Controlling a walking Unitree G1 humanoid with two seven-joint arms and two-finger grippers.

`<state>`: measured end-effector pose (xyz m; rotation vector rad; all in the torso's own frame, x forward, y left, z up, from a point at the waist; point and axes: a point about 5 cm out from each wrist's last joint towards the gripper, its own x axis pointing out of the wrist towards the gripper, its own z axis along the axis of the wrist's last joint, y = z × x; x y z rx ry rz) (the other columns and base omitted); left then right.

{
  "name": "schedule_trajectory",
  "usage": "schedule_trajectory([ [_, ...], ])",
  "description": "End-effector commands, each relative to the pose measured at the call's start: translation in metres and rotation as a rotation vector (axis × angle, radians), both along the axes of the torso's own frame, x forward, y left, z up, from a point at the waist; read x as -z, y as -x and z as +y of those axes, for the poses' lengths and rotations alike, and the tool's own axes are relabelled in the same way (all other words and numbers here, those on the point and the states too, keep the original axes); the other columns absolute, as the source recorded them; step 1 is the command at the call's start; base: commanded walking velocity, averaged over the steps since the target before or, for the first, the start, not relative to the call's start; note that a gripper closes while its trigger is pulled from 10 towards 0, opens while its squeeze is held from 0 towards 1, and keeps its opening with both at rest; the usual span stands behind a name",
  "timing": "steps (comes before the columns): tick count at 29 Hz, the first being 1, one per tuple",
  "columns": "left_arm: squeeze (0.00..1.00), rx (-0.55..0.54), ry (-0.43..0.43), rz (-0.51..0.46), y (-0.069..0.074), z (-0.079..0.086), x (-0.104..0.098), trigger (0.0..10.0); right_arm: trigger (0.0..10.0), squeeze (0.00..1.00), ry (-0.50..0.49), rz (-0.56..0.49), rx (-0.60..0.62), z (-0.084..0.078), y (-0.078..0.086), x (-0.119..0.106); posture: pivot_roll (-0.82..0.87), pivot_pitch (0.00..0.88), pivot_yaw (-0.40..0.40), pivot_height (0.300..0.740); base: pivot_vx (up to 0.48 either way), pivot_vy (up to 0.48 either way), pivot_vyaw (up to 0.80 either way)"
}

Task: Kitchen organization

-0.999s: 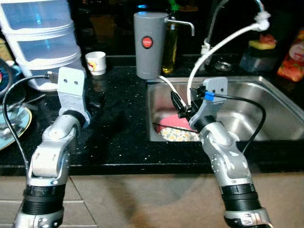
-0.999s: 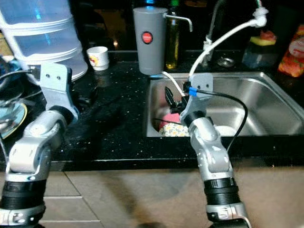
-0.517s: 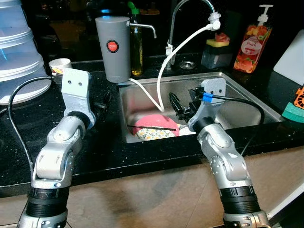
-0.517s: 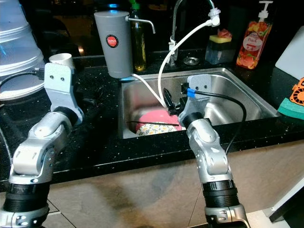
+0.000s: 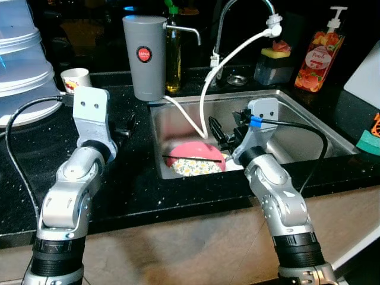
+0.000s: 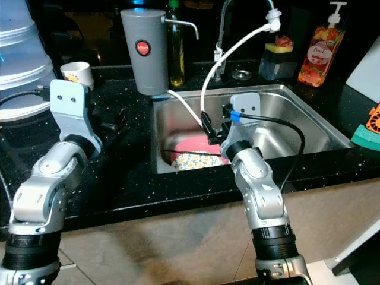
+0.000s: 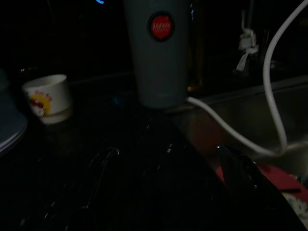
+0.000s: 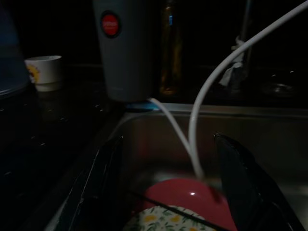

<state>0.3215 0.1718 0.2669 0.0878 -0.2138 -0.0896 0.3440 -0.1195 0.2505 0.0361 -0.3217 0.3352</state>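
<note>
At the far left, around nine to ten o'clock in the head views, a stack of clear plastic containers [image 5: 24,56] stands on the black speckled tabletop [image 5: 136,184]. Just toward the centre from it sits a small white paper cup [image 5: 75,79] with a printed motif. The left gripper [image 6: 113,123] hovers low over the tabletop between the cup and the sink, its jaws spread apart and holding nothing.

At twelve o'clock a tall grey canister [image 5: 144,57] with a red round badge stands at the sink's back left corner, with a bottle of yellowish oil [image 5: 173,50] just behind it at its one o'clock. A white hose [image 5: 208,89] arcs from the tap [image 5: 237,18] down into the steel sink [image 5: 297,127].

In the sink's left part lie a pink plate [image 5: 193,151] and, overlapping it at its six o'clock, a floral-patterned dish [image 5: 193,168]; a thin dark stick lies across them. The right gripper [image 5: 225,133] reaches over the sink's front rim, poised above the plates at their three o'clock, jaws wide open and empty.

Toward two o'clock, behind the sink, a sponge holder [image 5: 272,62] carries a yellow sponge, and a pump bottle of orange soap [image 5: 322,50] stands beside it. A green sponge [image 5: 369,142] lies at three o'clock.
</note>
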Motion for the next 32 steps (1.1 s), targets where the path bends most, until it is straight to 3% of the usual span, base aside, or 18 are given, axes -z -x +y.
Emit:
schedule_trajectory([
  [1, 0.0, 0.019, 0.017, 0.007, 0.0031, -0.0037, 0.0025, 10.0, 10.0, 0.0, 0.009, 0.009, -0.006, 0.0013, 0.001, 0.001, -0.03, 0.059, -0.007, 0.74, -0.311, 0.0, 0.0],
  [32, 0.0, 0.018, 0.016, 0.024, 0.005, -0.0018, 0.0056, 10.0, 10.0, 0.0, 0.028, 0.023, -0.018, 0.0041, 0.0008, 0.0015, -0.04, 0.068, -0.02, 0.74, -0.273, 0.0, 0.0],
])
